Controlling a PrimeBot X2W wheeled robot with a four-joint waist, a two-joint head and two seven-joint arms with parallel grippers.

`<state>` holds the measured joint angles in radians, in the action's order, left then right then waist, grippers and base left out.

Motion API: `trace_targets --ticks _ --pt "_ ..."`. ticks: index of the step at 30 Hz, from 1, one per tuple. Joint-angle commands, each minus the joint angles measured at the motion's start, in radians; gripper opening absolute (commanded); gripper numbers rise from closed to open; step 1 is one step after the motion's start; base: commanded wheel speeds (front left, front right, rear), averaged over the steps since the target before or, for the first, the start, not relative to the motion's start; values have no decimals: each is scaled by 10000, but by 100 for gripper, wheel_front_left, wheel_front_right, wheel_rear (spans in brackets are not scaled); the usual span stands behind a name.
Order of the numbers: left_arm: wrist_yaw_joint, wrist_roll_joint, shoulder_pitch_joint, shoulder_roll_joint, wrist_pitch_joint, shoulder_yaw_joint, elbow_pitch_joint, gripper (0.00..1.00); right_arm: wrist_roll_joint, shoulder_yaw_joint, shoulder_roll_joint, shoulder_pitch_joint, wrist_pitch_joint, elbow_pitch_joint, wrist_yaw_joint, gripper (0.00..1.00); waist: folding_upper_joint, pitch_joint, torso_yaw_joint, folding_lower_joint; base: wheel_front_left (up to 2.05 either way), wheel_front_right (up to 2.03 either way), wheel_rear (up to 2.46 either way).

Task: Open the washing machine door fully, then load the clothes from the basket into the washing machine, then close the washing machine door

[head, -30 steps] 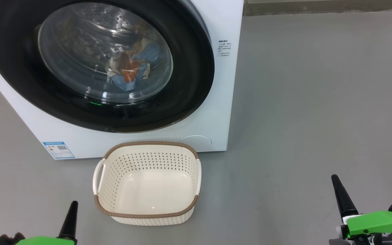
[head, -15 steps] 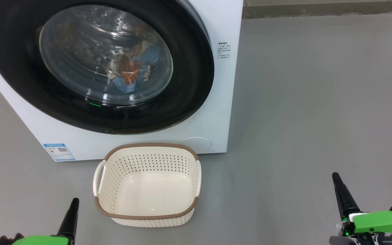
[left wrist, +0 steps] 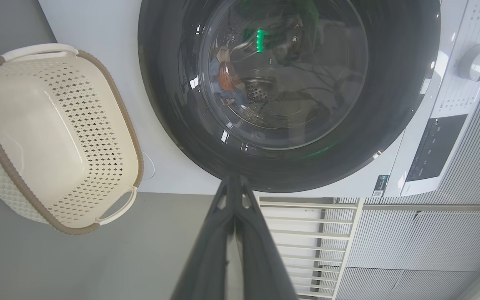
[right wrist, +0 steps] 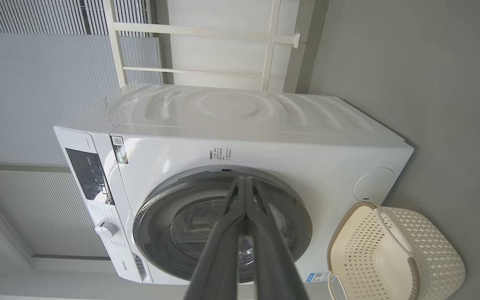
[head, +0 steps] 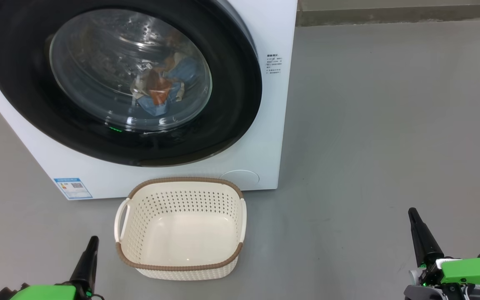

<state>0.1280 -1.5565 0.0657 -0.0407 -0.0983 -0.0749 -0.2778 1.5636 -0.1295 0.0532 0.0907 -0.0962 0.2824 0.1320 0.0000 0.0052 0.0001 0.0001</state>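
Grippers hang clenched and empty: the left gripper [head: 93, 242] near the basket [head: 179, 265], the right gripper [head: 412, 213] well apart from it. The basket is empty. Beyond it the washing machine door [head: 240, 83] looks shut on the washing machine [head: 274, 133], the clothes [head: 158, 89] behind its glass. The task seems complete, with nothing left.

Basket [head: 180, 266] before washing machine [head: 265, 137], clothes [head: 161, 89] inside.

Laundry room: washing machine [head: 275, 137], basket [head: 181, 273]
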Motion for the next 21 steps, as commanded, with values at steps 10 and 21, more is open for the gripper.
trace_targets --ticks 10,21 --pt "27 -514 423 -95 -156 -397 328 0 444 151 -30 172 -176 -376 -13 0 0 -21 -1 0 0 0 0" --pt "27 -515 423 -95 -155 -396 328 0 446 152 -30 172 -175 -376 -13 0 0 -21 -1 0 0 0 0"
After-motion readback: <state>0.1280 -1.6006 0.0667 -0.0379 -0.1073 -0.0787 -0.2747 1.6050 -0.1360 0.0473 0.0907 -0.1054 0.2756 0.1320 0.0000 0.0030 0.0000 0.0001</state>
